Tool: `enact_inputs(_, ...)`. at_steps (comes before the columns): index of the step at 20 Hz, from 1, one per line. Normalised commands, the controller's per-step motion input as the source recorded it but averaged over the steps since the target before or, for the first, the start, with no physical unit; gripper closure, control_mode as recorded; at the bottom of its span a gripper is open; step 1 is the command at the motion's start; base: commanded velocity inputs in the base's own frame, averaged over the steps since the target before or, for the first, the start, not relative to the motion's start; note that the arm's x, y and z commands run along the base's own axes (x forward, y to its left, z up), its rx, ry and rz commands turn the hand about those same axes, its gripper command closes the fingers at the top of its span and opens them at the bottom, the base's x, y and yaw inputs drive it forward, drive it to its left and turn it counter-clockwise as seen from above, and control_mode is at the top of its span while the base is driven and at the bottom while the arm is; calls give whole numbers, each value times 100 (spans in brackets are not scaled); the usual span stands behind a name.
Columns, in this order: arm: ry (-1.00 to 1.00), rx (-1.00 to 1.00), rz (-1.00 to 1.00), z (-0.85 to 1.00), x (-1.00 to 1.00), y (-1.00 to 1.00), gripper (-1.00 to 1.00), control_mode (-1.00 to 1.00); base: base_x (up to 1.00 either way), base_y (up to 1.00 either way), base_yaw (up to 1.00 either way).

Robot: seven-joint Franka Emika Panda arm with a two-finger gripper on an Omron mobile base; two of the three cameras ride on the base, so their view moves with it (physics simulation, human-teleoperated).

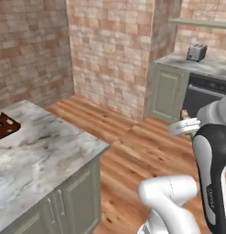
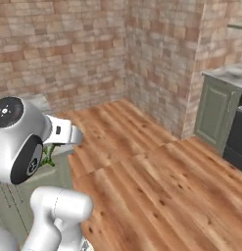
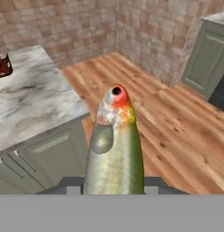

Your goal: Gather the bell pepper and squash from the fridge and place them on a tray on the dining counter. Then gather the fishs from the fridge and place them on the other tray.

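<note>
One fish [image 3: 114,149] stands in the hand view, long and tapered, its skin a glossy green-silver with an orange-red flush at the head and a round dark eye ringed red; a rounded grey fin lies flat on its side; the pincer [image 3: 112,185] is clamped on its lower body, the dark fingers barely showing at either flank. It hangs in the air over the plank floor [image 3: 177,131], beside the corner of the dining counter [image 1: 45,155]; that tabletop is grey-white veined marble, smooth and square-edged, on a sage-green panelled base with slim bar handles. One dark brown tray [image 1: 5,127] sits at the tabletop's far left edge, with something yellowish-green on it, too cut off to name. The floor is warm, streaked wood; the walls are rough pale brick. One chrome toaster [image 1: 196,52] stands on a second marble worktop [image 1: 210,66] over pale green cabinets.
</note>
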Motion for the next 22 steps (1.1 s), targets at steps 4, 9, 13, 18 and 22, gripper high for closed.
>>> enact_inputs(4, 0, 0, 0, 0, 0, 0, 100, 100, 100, -87, 41)
enact_inputs(9, 0, 0, 0, 0, 0, 0, 100, 100, 100, -100, 30)
enact_inputs(13, 0, 0, 0, 0, 0, 0, 100, 100, 100, -83, 44)
enact_inputs(18, 0, 0, 0, 0, 0, 0, 100, 100, 100, -47, 63)
enact_inputs(22, 0, 0, 0, 0, 0, 0, 100, 100, 88, -13, 87)
